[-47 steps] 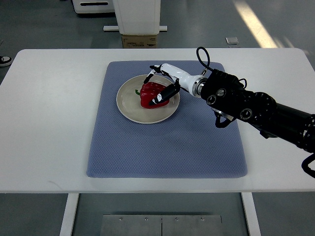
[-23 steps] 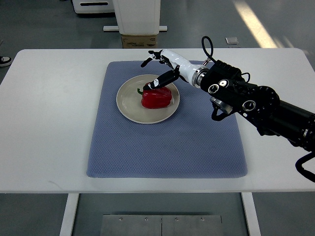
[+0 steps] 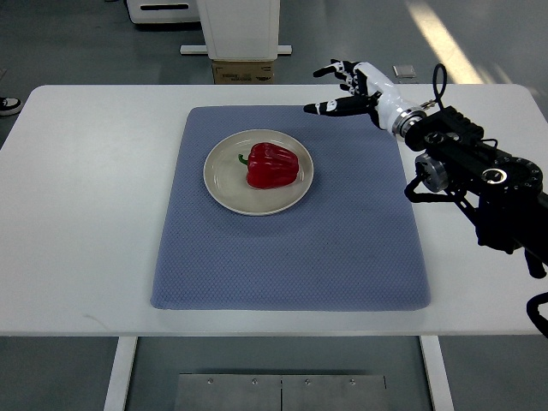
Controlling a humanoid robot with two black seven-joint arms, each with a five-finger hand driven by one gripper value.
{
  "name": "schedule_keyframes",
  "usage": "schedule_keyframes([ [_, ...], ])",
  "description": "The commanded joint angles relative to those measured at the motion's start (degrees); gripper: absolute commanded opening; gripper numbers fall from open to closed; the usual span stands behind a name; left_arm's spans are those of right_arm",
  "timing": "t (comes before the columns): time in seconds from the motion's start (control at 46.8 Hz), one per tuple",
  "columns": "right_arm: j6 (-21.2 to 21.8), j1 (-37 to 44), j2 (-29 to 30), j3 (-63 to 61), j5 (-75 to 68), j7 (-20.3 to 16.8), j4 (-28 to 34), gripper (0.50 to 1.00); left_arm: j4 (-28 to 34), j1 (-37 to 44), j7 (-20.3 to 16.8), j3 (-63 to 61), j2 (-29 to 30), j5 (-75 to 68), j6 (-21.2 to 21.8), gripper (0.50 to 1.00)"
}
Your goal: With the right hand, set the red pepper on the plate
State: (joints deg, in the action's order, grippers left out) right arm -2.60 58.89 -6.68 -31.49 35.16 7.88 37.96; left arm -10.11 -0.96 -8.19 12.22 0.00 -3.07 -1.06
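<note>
The red pepper (image 3: 273,165) sits on the plate (image 3: 224,181), well apart from the right hand (image 3: 353,86), whose fingers are spread and hold nothing.

The right robot hand (image 3: 353,86) hangs raised with fingers spread, apparently empty, its dark forearm (image 3: 479,175) angling right.

White table (image 3: 86,214) carried a blue-grey mat (image 3: 291,257), laid roughly central and set closer to the far edge than the near one. Bare tabletop was visible on all sides of the mat, widest toward the left and right edges.
</note>
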Motion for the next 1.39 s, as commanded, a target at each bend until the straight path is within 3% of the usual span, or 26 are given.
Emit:
schedule_keyframes([
  [0.0,0.0,-1.3,-0.9,-3.1,0.0,-0.1,0.0,1.0,0.0,0.0,0.0,0.0,0.0,0.0,0.0,1.0],
  [0.834,0.0,-12.6,-3.2,-25.9,-2.8,0.4,0.0,1.0,0.0,0.0,0.0,0.0,0.0,0.0,0.0,1.0],
  [1.369,0.0,-16.4,2.5,-33.5,-2.9,0.4,0.0,1.0,0.0,0.0,0.0,0.0,0.0,0.0,0.0,1.0],
])
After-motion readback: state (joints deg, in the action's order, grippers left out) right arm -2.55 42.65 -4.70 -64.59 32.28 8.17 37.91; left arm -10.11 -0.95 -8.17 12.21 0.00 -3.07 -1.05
